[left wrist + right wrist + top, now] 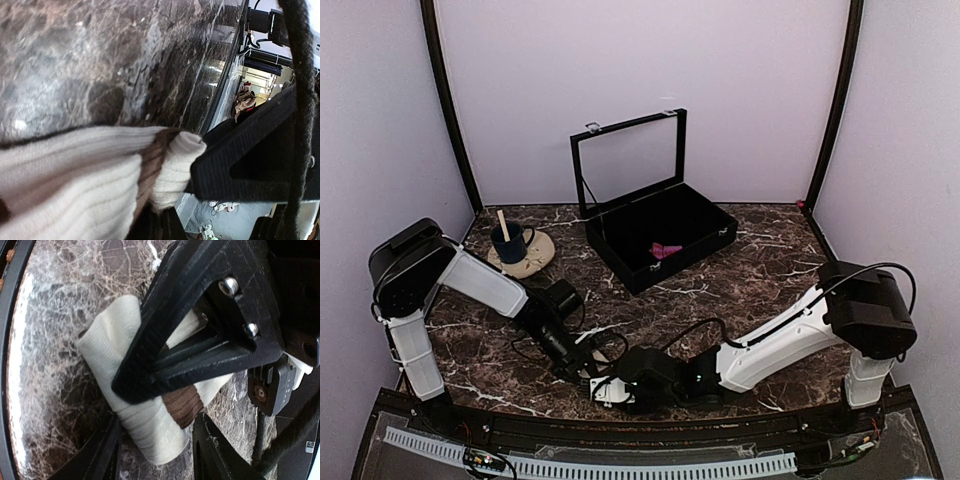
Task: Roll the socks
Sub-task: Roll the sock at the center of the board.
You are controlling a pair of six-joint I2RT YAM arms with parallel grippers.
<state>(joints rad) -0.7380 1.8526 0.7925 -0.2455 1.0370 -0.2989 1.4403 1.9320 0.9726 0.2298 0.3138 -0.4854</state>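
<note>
Near edge of the tabletop (770, 280): we saw both arms meeting there over the cream sock (107, 347). The sock lay flat on the dark marble, partly folded or rolled on itself, with a brown band (182, 407) showing near one end.

The left gripper (125, 387) was closed on the cream sock. In the right wrist view its black fingers lay slantwise across the middle of the sock. In the left wrist view the ribbed cloth filled the lower left right under the camera, with a folded end bulging against a black finger.

The right gripper (159, 422) was open. Its two fingers stood on either side of the sock's end by the brown band. A strip of marble showed between the cloth and one finger. We couldn't tell whether the other finger touched the cloth.

Further back on the left we saw a beige saucer (535, 262) with a dark blue cup (508, 242) on it and a light stick (502, 224) standing in the cup. It was well apart from the grippers.

Furthest back, mid-table, was a black case (610, 262) with its framed lid (628, 123) standing open and upright. The pink sock (666, 250) lay inside the case on its dark floor, near the middle of the front side, and neither gripper was touching it.
</note>
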